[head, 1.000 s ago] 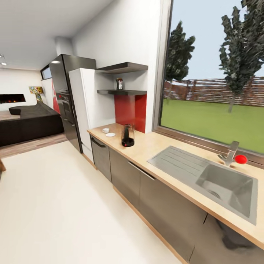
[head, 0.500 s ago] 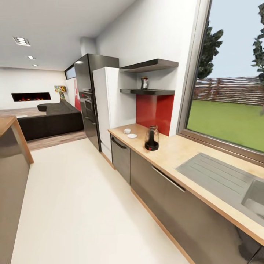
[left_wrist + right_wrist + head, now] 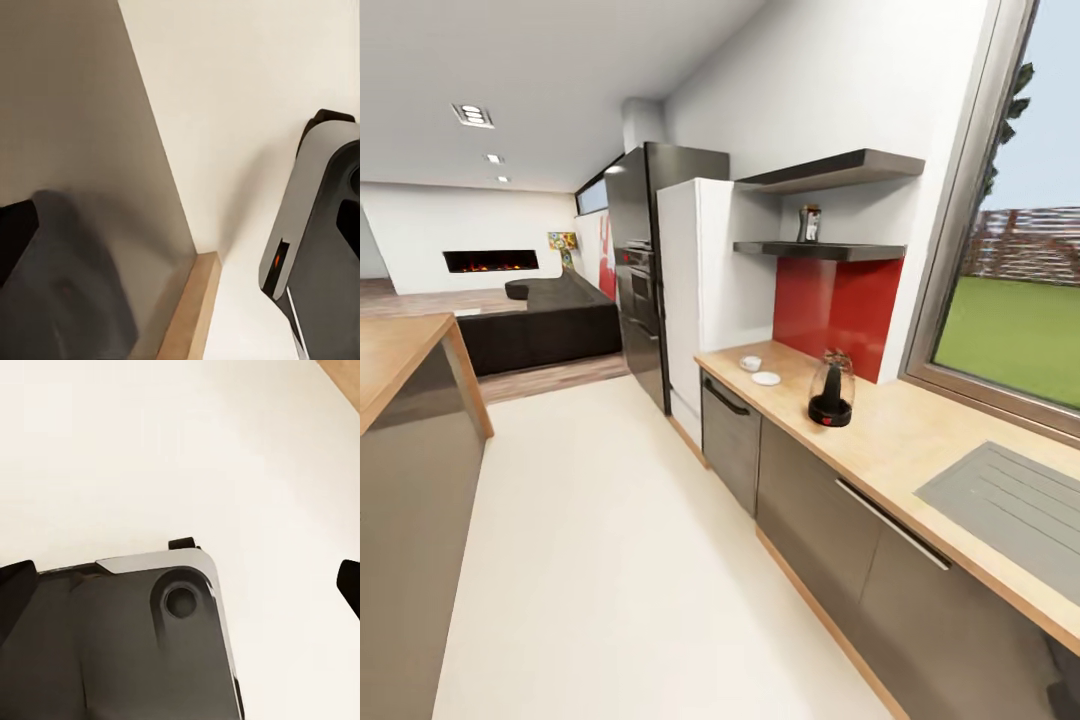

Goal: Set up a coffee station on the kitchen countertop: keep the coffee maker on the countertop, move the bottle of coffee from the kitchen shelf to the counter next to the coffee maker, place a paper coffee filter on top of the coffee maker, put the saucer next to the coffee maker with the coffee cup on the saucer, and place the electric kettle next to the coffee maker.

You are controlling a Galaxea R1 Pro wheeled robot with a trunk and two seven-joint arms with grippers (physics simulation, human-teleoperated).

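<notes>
Beige kitchen countertop [image 3: 900, 440] holds the electric kettle [image 3: 831, 391], saucer [image 3: 766, 378] and coffee cup [image 3: 750, 363]. I cannot tell how either gripper stands.

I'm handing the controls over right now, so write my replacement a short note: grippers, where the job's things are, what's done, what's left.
Grippers: whether they are open or shut cannot be told; the wrist views look down at the floor and the robot's base, with nothing visibly held.
Things: the bottle of coffee stands on the lower shelf. The electric kettle, saucer and coffee cup sit on the kitchen countertop, cup beside the saucer, not on it.
Done: nothing apparent.
Left: bottle down, cup onto saucer, group everything, place the filter.
</notes>
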